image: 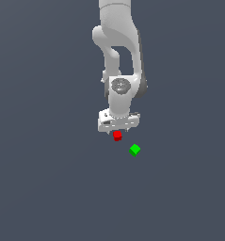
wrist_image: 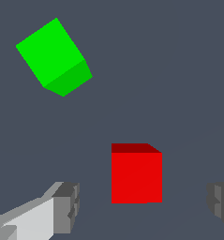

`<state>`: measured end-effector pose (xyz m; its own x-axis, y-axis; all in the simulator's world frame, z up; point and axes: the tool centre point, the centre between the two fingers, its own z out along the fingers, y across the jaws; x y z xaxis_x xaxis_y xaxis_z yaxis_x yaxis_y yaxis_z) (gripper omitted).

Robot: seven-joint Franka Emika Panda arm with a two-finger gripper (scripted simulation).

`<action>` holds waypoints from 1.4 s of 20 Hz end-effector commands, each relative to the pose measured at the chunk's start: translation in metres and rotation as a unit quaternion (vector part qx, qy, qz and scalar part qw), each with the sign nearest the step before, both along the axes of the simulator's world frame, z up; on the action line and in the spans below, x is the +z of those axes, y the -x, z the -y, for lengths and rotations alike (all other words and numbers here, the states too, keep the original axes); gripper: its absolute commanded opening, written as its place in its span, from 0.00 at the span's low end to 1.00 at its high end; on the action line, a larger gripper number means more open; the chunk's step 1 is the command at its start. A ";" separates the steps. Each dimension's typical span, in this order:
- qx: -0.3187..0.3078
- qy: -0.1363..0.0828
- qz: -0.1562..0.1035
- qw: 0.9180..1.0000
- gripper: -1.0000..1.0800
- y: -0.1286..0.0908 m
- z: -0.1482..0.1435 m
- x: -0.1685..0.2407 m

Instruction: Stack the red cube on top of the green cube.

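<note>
My white two-fingered gripper (image: 117, 132) hangs low over the plain dark grey floor (image: 43, 188), jaws spread wide and holding nothing. In the wrist view the grey finger pads (wrist_image: 66, 206) stand on either side of the small bright-red cube (wrist_image: 136, 176), neither one touching it. In the exterior view the red cube sits directly under my hand, and the small bright-green cube (image: 135, 150) rests near it, toward the exterior view's right and lower in the picture, apart from it.

The step in hand is, in my judgement, the grasp. To do it well, I centre the red cube between the pads, square its flat faces to them, lower until the pads cover the sides, then close evenly so the cube does not twist or slide.
</note>
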<state>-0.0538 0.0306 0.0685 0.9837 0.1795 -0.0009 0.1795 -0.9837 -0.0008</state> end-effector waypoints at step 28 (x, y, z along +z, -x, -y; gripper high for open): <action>0.001 0.000 0.000 1.000 0.00 0.000 0.000 -0.046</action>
<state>-0.0546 0.0302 0.0209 0.9835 0.1809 -0.0014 0.1809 -0.9835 -0.0002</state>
